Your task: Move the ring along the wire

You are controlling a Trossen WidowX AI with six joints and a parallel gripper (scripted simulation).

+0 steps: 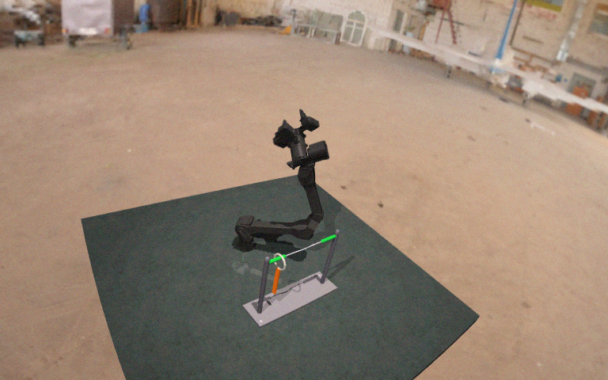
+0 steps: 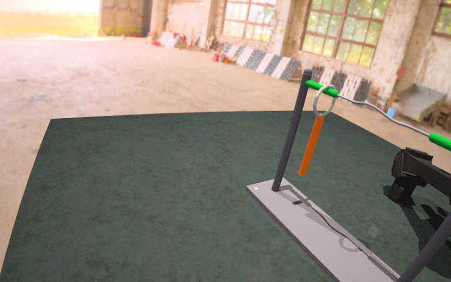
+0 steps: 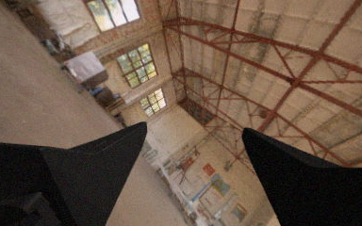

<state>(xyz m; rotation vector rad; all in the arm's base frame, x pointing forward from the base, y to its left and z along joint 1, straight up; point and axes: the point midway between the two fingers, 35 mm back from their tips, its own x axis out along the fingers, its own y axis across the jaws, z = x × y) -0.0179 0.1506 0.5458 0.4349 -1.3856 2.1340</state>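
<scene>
Orange handle (image 1: 275,281) (image 2: 310,145), pale ring (image 1: 284,264) (image 2: 315,104), green wire section (image 1: 273,260) (image 2: 313,85)

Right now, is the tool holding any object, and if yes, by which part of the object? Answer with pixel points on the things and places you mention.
Nothing is held. The tool (image 1: 301,123) (image 3: 194,129) is open, and the ring (image 1: 279,269) (image 2: 315,104) hangs on the wire with its orange handle (image 1: 276,281) (image 2: 310,146) free.
</scene>
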